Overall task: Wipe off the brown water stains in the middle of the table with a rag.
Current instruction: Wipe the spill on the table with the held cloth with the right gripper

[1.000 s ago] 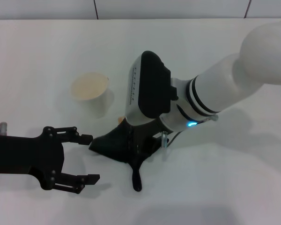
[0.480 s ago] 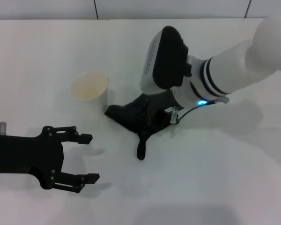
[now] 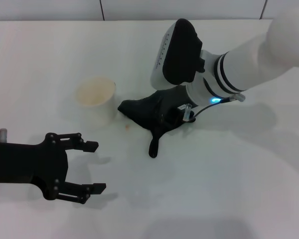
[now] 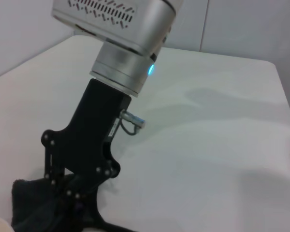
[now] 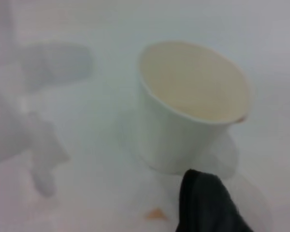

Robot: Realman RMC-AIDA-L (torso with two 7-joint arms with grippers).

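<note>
Across the frame: plain white matte table [image 3: 249, 189], with a white tiled wall behind its far edge, 2 dark grout lines visible.

Near-left, the left gripper [image 3: 93, 168] hovers low over the table, black fingers spread wide, holding nothing, well apart from the rest.

Next over, a cream-white paper cup [image 3: 96, 100] stands upright; its inside looks empty in the right wrist view [image 5: 193, 104].

Just beside the cup's base, on its near-right side, lies a small orange-brown stain [image 3: 128, 126], uncovered. It sits between the cup and the rag, just off the rag's edge [image 5: 156, 213].

Centre: a black rag [image 3: 152, 115] is bunched on the table, with 1 tail trailing toward the robot.

The right gripper [image 3: 170, 117] is pressed down into the rag, fingers pinching the cloth [image 4: 63, 203]. The white right forearm runs off upper-right, with a blue LED lit at the wrist. The arm's body hides part of the table behind the rag.
</note>
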